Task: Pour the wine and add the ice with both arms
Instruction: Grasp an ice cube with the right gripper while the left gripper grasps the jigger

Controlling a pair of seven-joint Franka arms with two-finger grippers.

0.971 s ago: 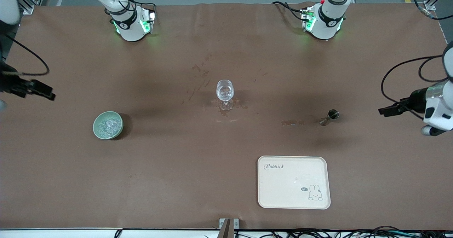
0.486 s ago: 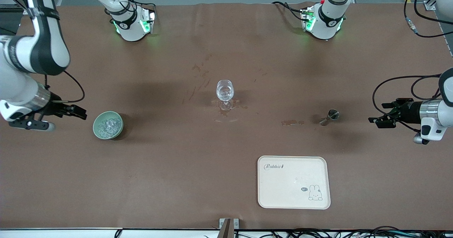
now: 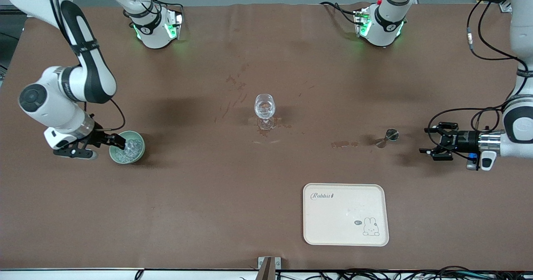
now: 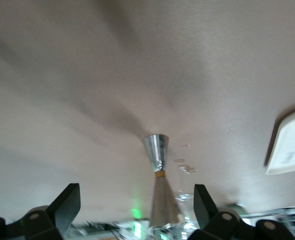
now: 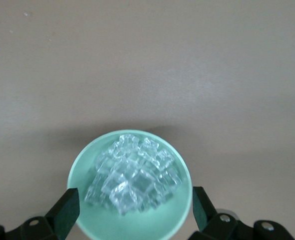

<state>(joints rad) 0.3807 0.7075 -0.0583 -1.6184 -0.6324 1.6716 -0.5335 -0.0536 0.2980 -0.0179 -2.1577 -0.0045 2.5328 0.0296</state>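
Now we see the right gripper (image 3: 118,141) hanging over the rim of the bowl (image 3: 137,155), near the right arm's end of the bench. Its fingers (image 5: 67,212) are spread wide, one at either side of the bowl (image 5: 87,222), grasping nothing. The ice (image 3: 129,149) lies heaped in the bowl; through the right wrist camera we make out the ice (image 5: 132,175) as a pile of clear cubes on the pale green.

Toward the left arm's end, the left gripper (image 3: 429,146) hangs low over the bench, pointing at the jigger (image 3: 386,137), near it but apart. Its fingers (image 4: 67,205) are released and hold nothing. In the left wrist view the jigger (image 4: 157,165) stands upright between the two finger tips, well ahead of them, a gold band at its waist.

We find the glass (image 3: 265,109) upright at the middle of the bench, with wet stains (image 3: 270,131) around its foot and another stain (image 3: 343,144) just beside the jigger.

Nearer the front edge than the jigger lies the tray (image 3: 345,230), cream, bare. We read "Rabbit" printed at one corner, and at the corner across from it a small drawn rabbit (image 3: 369,226) with a speech bubble whose writing we cannot tell.
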